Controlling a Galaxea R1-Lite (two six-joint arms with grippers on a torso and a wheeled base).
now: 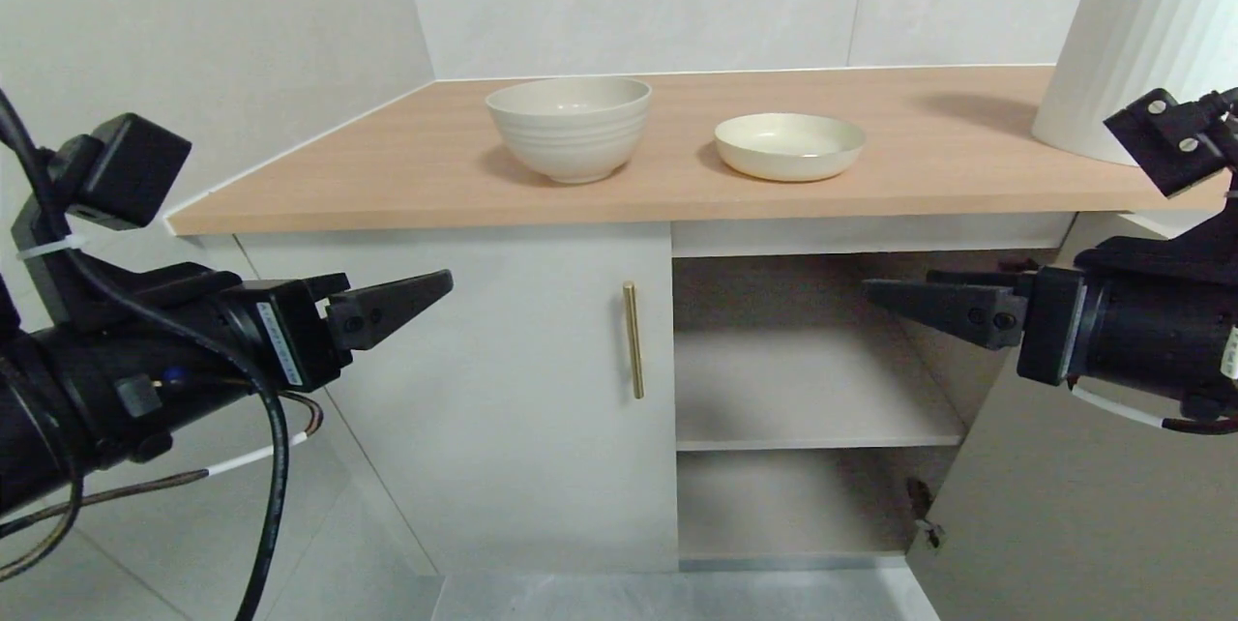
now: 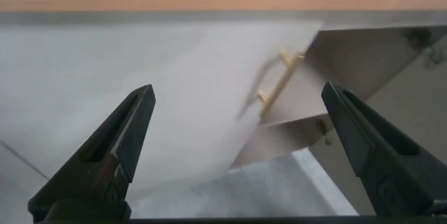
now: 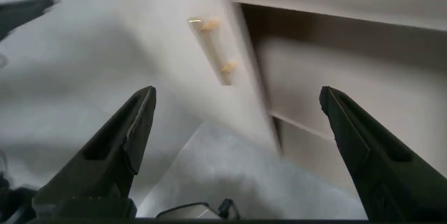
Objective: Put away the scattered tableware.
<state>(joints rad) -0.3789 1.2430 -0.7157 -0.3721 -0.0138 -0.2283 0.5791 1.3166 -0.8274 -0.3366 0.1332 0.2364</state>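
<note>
**Both grippers wide apart below the counter's tableware**

The left gripper (image 1: pixel 426 290) has its jaws spread wide and holds nothing, level with the closed white cabinet door (image 1: pixel 503 389). The door's slim brass bar handle (image 1: pixel 633 339) lies between the two grippers. The right gripper (image 1: pixel 885 295), equally wide and empty, sits before the open shelved compartment (image 1: pixel 812 399). Above both, on the wooden countertop (image 1: pixel 387 176), a deep cream ribbed bowl (image 1: pixel 569 128) stands nearer the left gripper and a shallow cream dish (image 1: pixel 789 145) nearer the right.
</note>
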